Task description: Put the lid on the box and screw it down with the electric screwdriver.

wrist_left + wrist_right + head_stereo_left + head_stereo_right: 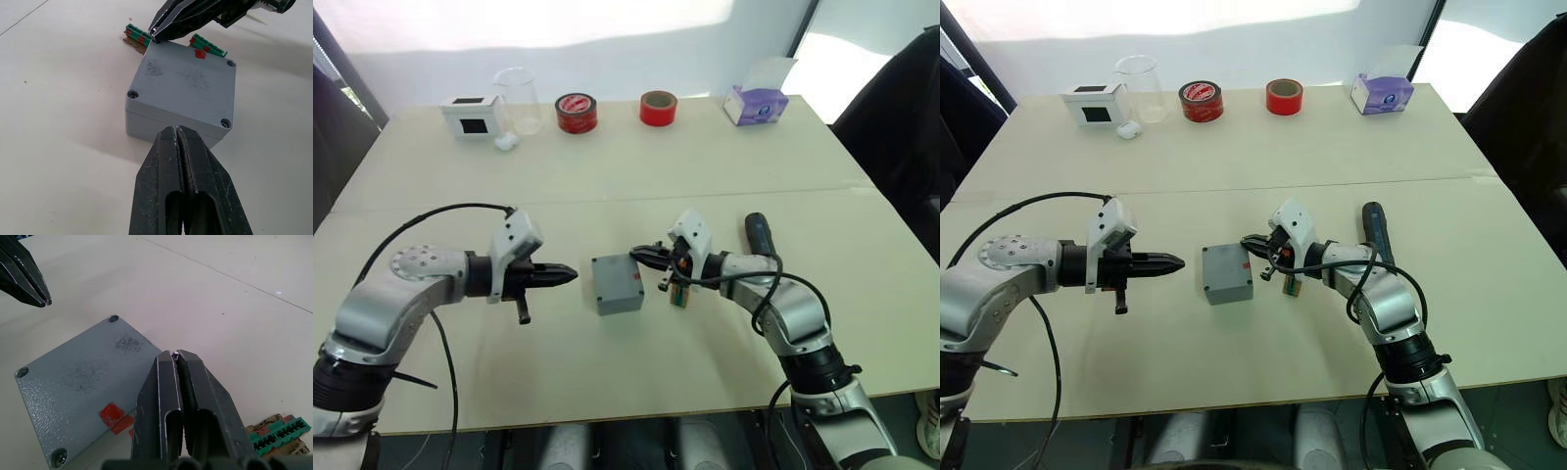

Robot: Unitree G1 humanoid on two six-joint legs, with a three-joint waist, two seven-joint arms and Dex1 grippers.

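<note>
Now the lid sits on the box, outlines matched, near the middle of the bench, a little toward the near edge. Screw heads show in its corner holes, so I judge the lid placed and the step in hand to be steadying or squaring it before driving; whether those screws are tight I cannot tell.

My left pincer hovers just beside the box on my left, fingers pressed together and holding nothing, its tip aimed at the box's side wall. My right pincer is also closed and empty, its tip at the lid's opposite edge, close by the red mark; whether it actually touches the metal I cannot tell.

A small green connector part lies on the bench just to the right of the box, under my right wrist. The screwdriver lies untouched toward the right edge, behind my right forearm, well apart from the box.

Next, as I judge it, my right pincer must stay by the box, open slightly, and close again by the green connector. My left pincer should brace the box, since a small box could skid across the bench.
</note>
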